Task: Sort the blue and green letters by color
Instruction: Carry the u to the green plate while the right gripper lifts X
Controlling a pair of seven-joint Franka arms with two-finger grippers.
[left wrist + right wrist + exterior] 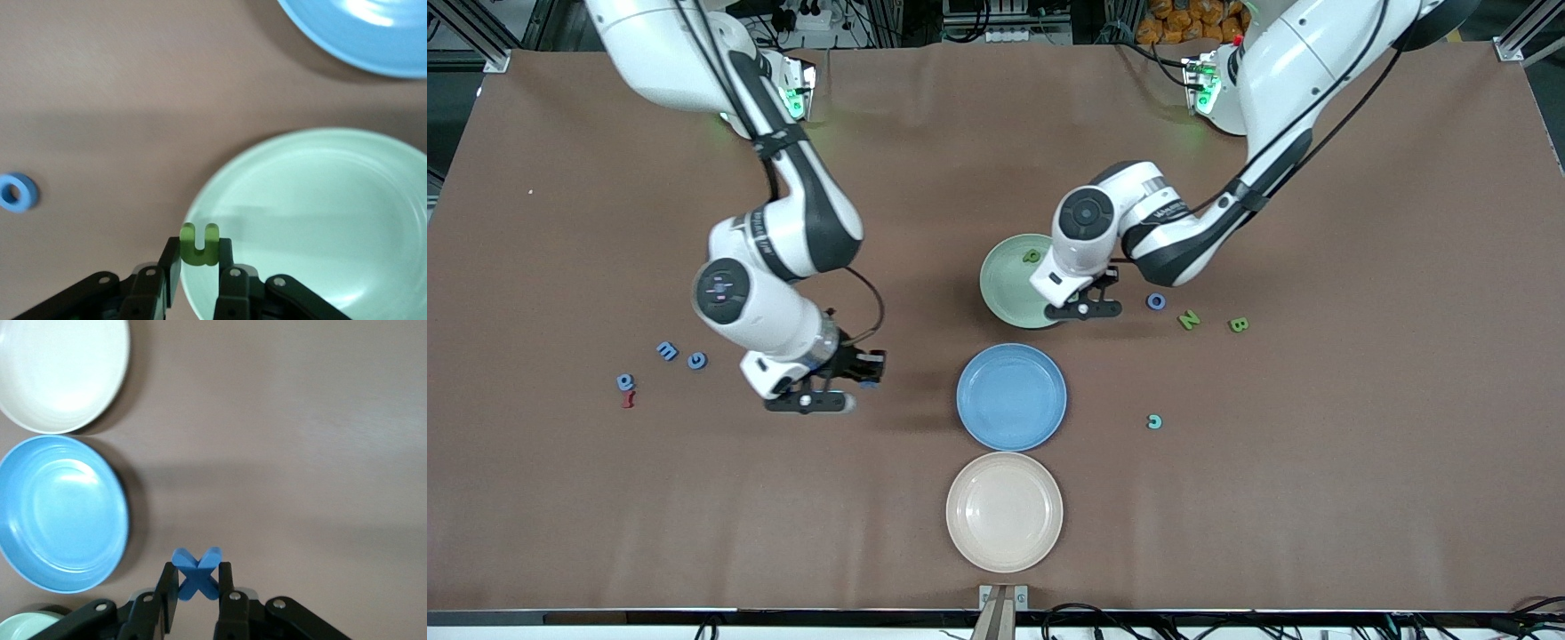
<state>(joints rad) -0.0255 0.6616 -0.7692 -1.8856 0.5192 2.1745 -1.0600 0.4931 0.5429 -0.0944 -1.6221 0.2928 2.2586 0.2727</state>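
Both arms are loaded. Your left end effector [199, 270] is clamped on a green U [199, 244], hanging over the rim of the green plate [1005, 284], at the edge toward the left arm's end of the desk [1316, 498]. Your right end effector [198, 593] is pinching a blue X [197, 573] over bare desk, toward the right arm's end from the blue plate [1011, 396].

Rest of the set:
- One green letter [1032, 256] already lies in the green plate.
- Blue O [1156, 301], green N [1189, 320] and green B [1238, 325] sit in a loose row beside the green plate.
- A small teal letter [1154, 421] lies alone, nearer the front camera.
- Three blue letters [667, 350] cluster toward the right arm's end, a dark red letter [629, 401] just beside the nearest one. Leave that.
- The beige plate [1004, 511] and the blue plate hold nothing.

Handling, my read: chunky, rigid, light pieces, likely smooth. The X is held across its narrow waist with the ends sticking out, the U across its full width, which looks secure. For the O, pinch across the ring wall or its full width. Expect them to bounce or skid on a plate, so release low.
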